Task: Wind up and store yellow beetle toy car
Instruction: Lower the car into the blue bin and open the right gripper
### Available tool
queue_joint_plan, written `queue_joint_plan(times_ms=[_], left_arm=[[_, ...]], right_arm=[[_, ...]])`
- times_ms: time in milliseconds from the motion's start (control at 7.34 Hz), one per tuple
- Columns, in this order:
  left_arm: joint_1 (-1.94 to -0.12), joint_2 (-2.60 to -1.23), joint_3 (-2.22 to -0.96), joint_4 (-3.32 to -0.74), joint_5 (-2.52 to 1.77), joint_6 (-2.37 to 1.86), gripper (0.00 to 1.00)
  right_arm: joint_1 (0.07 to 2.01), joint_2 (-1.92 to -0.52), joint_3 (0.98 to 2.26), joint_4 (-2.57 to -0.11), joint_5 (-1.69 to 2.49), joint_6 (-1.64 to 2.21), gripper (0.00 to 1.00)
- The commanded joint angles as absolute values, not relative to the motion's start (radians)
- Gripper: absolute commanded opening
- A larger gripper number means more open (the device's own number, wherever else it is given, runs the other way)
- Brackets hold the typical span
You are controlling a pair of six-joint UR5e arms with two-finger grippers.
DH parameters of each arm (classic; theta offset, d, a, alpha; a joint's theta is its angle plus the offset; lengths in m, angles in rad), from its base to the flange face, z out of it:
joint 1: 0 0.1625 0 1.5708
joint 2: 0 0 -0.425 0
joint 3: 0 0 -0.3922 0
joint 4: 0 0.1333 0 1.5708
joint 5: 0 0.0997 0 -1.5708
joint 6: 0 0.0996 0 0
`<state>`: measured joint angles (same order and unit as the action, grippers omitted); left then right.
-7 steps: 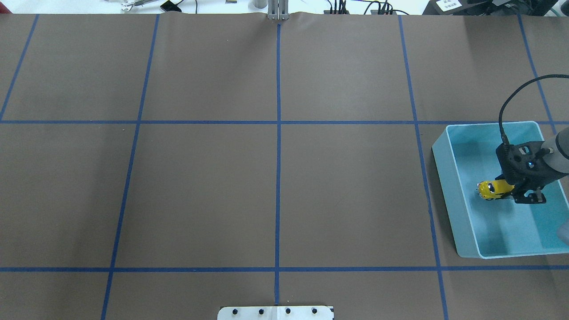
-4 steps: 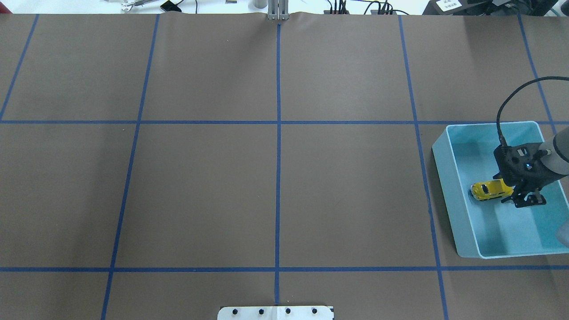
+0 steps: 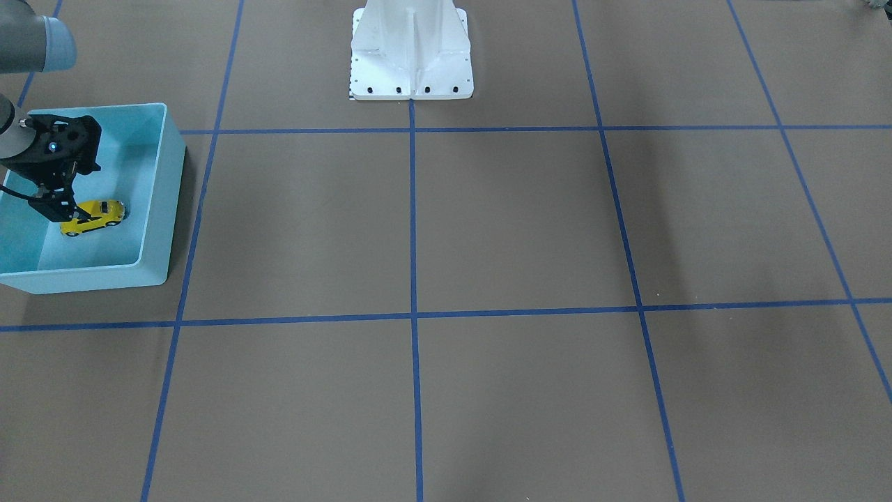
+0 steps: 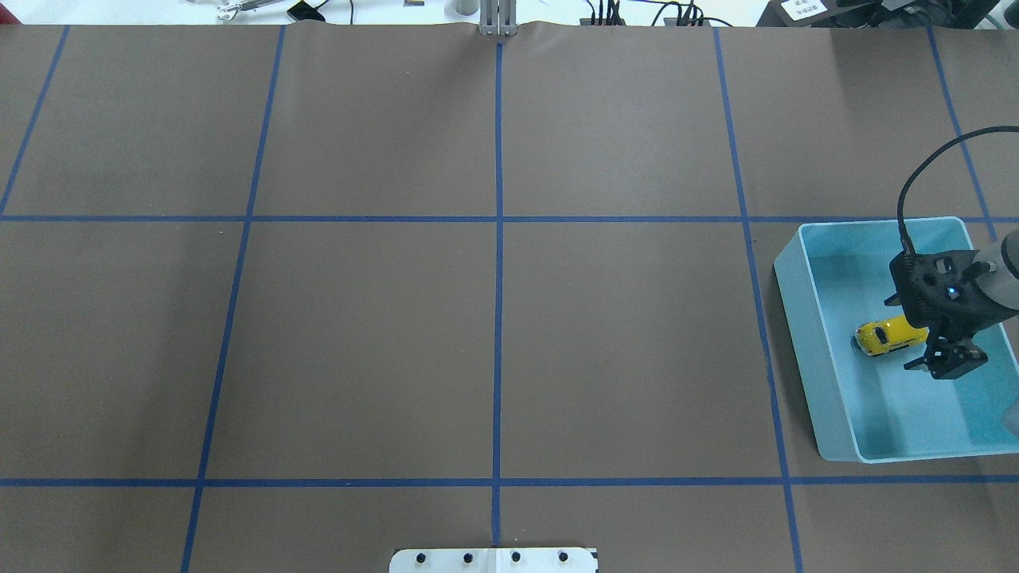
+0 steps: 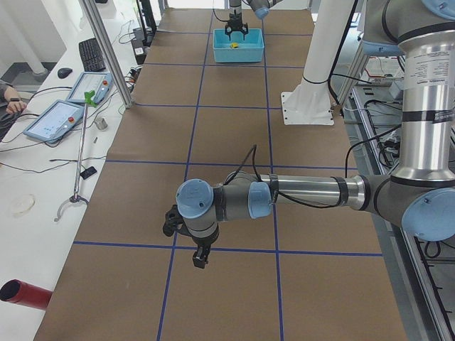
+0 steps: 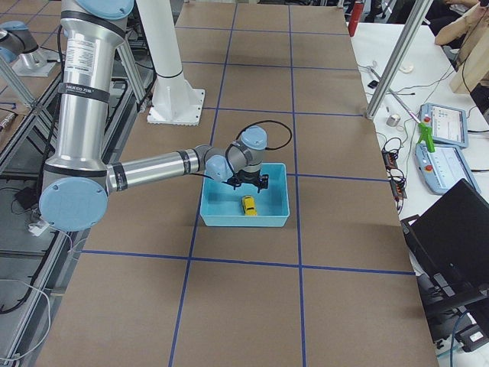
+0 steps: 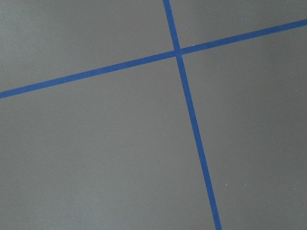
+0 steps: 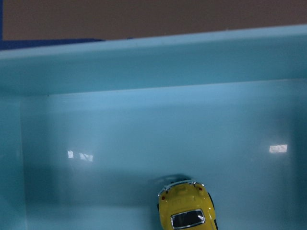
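Overhead exterior: yellow beetle toy car (image 4: 886,337) in bin (image 4: 802,358)

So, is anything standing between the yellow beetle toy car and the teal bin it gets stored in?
Nothing visible does. The yellow beetle toy car already lies on the floor of the teal bin. The right gripper hangs open just above it, inside the bin's walls.

The yellow beetle toy car (image 4: 890,336) rests on its wheels inside the blue bin (image 4: 808,342).
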<state>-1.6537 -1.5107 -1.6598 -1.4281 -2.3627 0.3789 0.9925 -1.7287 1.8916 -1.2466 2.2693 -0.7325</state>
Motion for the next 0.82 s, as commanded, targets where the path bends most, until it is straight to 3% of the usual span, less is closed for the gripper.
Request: queue_joint_plan(times_ms=[0,409,681], left_arm=[[-1.654,-1.512,-1.66,-1.428,-2.364,0.379,1.0],[-1.655,-1.516,-1.66,-1.428,-2.362,0.379,1.0],[-1.654,-1.514,-1.66,-1.428,-2.362,0.38,1.0]], right_arm=[[1.18,-1.697,1.884,-1.389,2.301,-0.726,1.0],[1.489,-1.632,1.829,-1.734,2.347,-0.715,1.0],[1.581,-1.609,1.739,-1.842,2.353,-0.659,1.0]])
